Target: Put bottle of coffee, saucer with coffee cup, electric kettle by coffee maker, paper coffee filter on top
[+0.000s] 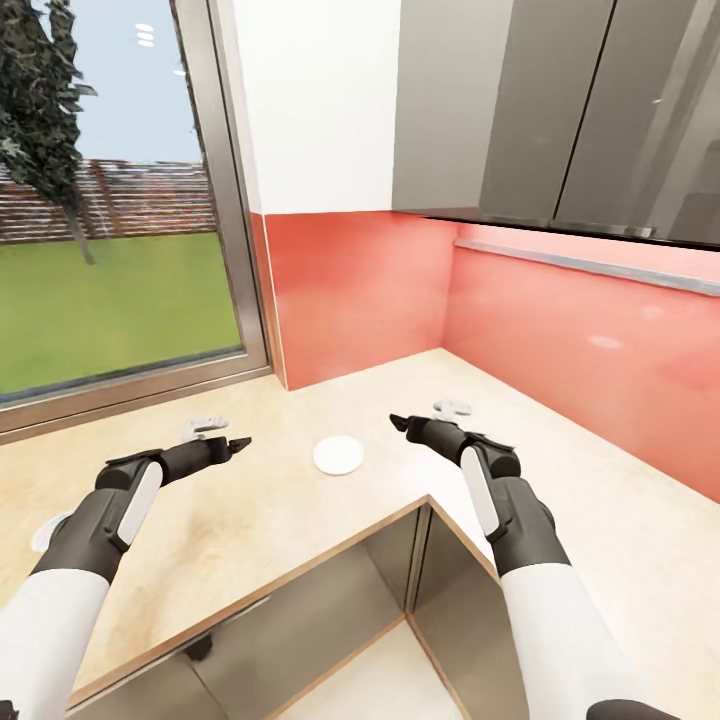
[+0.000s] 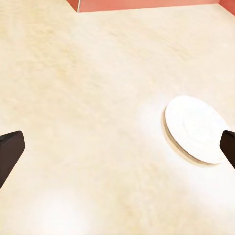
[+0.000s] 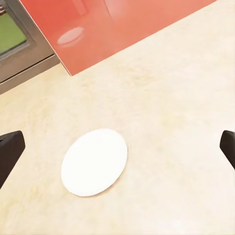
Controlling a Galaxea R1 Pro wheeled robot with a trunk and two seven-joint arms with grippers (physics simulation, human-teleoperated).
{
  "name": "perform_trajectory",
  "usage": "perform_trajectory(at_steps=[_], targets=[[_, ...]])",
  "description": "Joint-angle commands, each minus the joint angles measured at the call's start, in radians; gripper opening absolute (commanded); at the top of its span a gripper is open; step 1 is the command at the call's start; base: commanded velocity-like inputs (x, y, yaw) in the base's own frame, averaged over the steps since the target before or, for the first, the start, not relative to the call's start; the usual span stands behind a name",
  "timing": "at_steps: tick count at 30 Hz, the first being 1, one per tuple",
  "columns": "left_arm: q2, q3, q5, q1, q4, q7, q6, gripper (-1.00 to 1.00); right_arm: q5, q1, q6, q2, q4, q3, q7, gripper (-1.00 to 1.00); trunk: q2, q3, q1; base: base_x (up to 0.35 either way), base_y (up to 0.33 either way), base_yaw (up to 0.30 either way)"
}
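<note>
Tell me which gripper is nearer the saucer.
Right, narrowly. The right gripper hovers just off one side of the saucer; the left gripper hovers off the opposite side, slightly farther. Both are open.

**Count of what shows**

One saucer [image 1: 338,455] lies on one kitchen countertop [image 1: 300,520]; two grippers, the left gripper [image 1: 240,441] and the right gripper [image 1: 398,422], each with two fingers spread; one window [image 1: 110,200]; one tree [image 1: 45,110]; two grey wall cabinet doors [image 1: 590,110].
</note>
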Motion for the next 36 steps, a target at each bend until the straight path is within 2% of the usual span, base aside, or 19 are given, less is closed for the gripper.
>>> perform_trajectory(at_steps=[1, 8, 23, 27, 36], targets=[[0.000, 0.002, 0.005, 0.000, 0.001, -0.002, 0.008, 1.00, -0.002, -0.001, 0.006, 0.001, 0.000, -0.004, 0.004, 1.00, -0.002, -0.002, 0.001, 0.007, 0.000, 0.000], [0.001, 0.002, 0.007, 0.005, 0.036, -0.004, 0.004, 1.00, -0.002, -0.001, 0.006, 0.002, 0.004, -0.004, 0.004, 1.00, -0.002, -0.002, 0.001, 0.076, 0.000, 0.000], [0.000, 0.002, 0.010, 0.013, 0.042, -0.007, 0.002, 1.00, -0.002, -0.001, 0.010, 0.002, 0.004, -0.004, 0.004, 1.00, -0.002, -0.002, 0.001, 0.111, 0.000, 0.000], [-0.001, 0.002, 0.010, 0.013, 0.042, -0.007, 0.000, 1.00, -0.004, -0.001, 0.076, 0.002, -0.004, -0.004, 0.004, 1.00, -0.002, -0.002, 0.001, 0.021, 0.000, 0.000], [0.000, 0.003, 0.010, 0.019, 0.042, -0.007, 0.000, 1.00, -0.004, -0.001, 0.083, 0.002, -0.005, -0.004, 0.004, 1.00, -0.002, -0.002, 0.001, 0.118, 0.000, 0.000]])
